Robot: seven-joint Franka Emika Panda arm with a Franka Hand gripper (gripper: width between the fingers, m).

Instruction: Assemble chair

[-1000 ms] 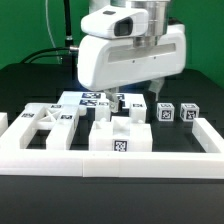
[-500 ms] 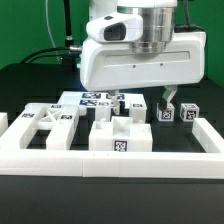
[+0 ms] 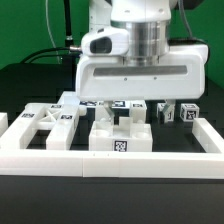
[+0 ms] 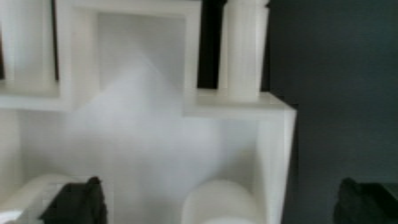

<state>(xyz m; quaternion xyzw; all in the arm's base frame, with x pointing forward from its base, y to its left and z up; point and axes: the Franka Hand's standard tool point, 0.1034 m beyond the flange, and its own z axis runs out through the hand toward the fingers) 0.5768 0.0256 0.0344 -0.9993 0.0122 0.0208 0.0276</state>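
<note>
The arm (image 3: 141, 35) stands vertical, wrist pointing straight down. The pincer (image 3: 137, 103) hangs low, jaws spread wide, with both dark fingertips (image 4: 75, 200) well apart in the wrist view.

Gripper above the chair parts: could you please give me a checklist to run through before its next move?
1. Gripper open: ok, its fingertips stand wide apart in the wrist view.
2. Nothing held: ok, nothing is clamped between them.
3. White slotted chair part under the gripper: ok, it spans most of the wrist view.
4. Height above that part: cannot tell.
5. X-braced frame clear of the gripper: ok, it lies off to the exterior view's left.
</note>
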